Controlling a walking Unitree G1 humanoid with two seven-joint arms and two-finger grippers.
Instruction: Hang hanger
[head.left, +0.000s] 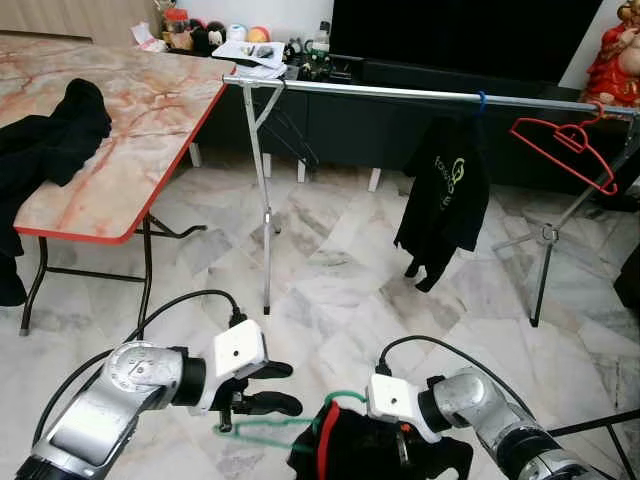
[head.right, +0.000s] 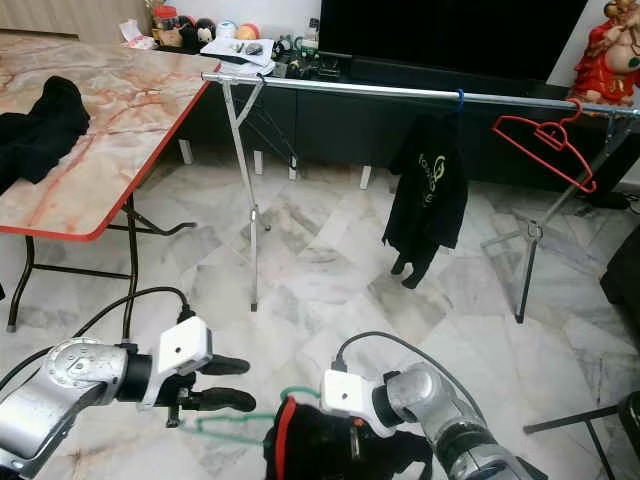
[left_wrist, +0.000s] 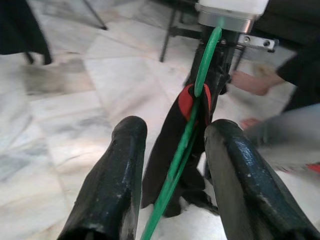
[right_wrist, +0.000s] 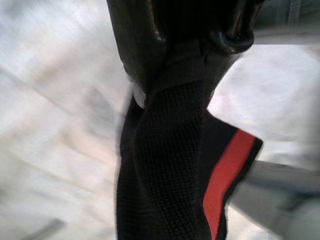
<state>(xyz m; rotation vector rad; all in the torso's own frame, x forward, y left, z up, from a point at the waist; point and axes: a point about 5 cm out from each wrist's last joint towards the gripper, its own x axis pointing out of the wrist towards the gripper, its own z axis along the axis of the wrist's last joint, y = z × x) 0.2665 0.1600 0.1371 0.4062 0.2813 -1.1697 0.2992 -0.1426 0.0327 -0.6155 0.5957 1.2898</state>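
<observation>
Low over the marble floor (head.left: 330, 270), well short of the clothes rail (head.left: 420, 93), the left gripper (head.left: 272, 388) has its jaws apart above the green hanger (head.left: 262, 433). Its black garment (head.left: 350, 450) is clamped in the right gripper (right_wrist: 192, 45), jaws together.

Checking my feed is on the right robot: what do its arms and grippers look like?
Two silver metal arms with rounded joints. Each wrist ends in a white boxy housing marked with a small dark dot, fed by a looping black cable. The left gripper and right gripper each carry two long, glossy black fingers with rounded tips.
</observation>
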